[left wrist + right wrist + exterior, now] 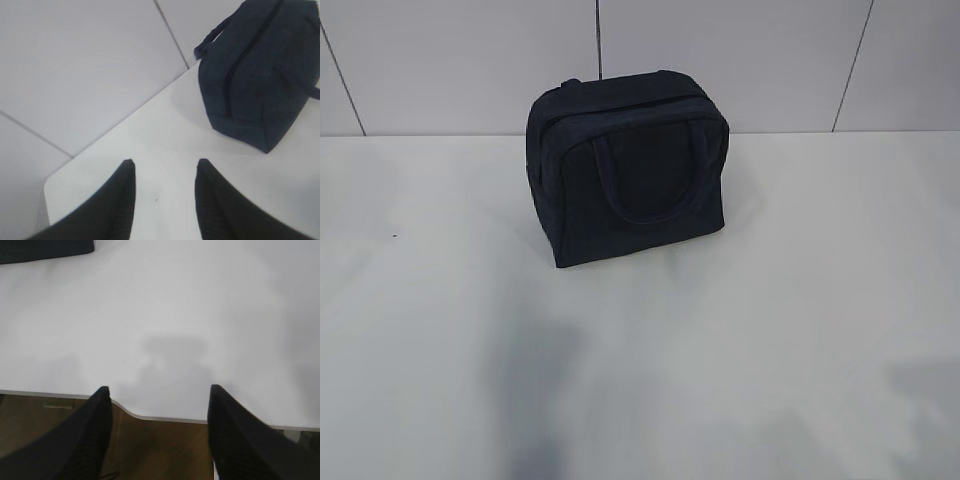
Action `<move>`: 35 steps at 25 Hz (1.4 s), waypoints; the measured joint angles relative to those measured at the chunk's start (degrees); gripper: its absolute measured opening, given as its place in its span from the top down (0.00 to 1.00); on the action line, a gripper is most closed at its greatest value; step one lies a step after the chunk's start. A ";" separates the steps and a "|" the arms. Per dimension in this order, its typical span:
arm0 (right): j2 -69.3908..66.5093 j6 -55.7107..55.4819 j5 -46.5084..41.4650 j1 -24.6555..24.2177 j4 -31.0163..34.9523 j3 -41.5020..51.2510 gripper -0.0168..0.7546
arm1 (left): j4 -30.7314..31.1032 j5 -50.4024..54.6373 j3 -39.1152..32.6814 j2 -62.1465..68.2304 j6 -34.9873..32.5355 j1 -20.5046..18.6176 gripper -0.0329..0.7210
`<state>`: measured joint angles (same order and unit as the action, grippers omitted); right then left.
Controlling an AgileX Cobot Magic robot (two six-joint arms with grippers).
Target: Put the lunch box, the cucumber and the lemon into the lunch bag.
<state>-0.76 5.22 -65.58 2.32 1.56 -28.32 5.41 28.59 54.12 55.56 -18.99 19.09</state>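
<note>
Lunch bag (628, 165), boxy dark navy, zipped, upright on white table (770, 330), left gripper (165, 167) and right gripper (159, 390) released, empty

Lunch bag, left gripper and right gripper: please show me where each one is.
lunch bag (625, 180), exterior view, front panel.
left gripper (164, 172), left wrist view, gap between open fingertips.
right gripper (159, 395), right wrist view, gap between open fingertips.

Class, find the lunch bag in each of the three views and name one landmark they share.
Exterior view: lunch bag upper centre, at the table's back.
Left wrist view: top right corner.
Right wrist view: only a dark sliver at the top left edge, probably the bag.
Shared landmark: the white table.
</note>
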 joint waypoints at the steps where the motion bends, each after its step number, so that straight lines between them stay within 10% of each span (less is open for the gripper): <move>1: 0.00 0.00 0.00 0.00 0.00 0.00 0.39 | 1.87 1.90 0.00 -1.35 2.95 0.00 0.57; 35: 0.00 0.00 0.00 -0.08 0.00 0.00 0.39 | -4.74 33.53 -18.74 -53.12 21.74 0.00 0.57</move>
<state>-0.76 5.22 -65.58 2.24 1.56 -28.32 0.68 62.12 35.38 2.44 2.75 19.09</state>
